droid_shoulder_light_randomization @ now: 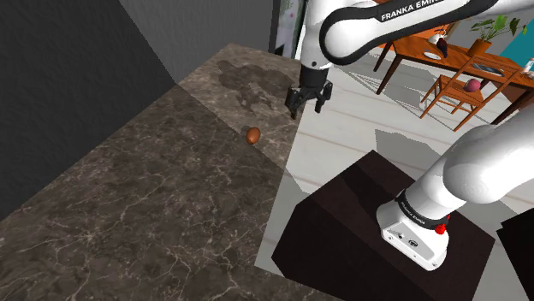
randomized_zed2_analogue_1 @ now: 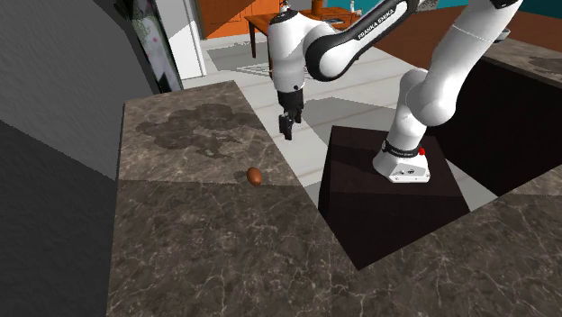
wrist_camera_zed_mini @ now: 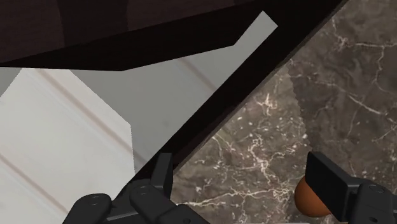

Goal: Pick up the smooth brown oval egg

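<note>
I read the gripper (droid_shoulder_light_randomization: 308, 101) as released: in the wrist view its fingers (wrist_camera_zed_mini: 327, 178) stand well apart, with only the marbled counter (droid_shoulder_light_randomization: 145, 205) between them. The brown egg (droid_shoulder_light_randomization: 252, 135) lies on the counter near its edge, apart from the gripper, which hangs above that edge. In the wrist view the egg is partly hidden behind one finger.
</note>
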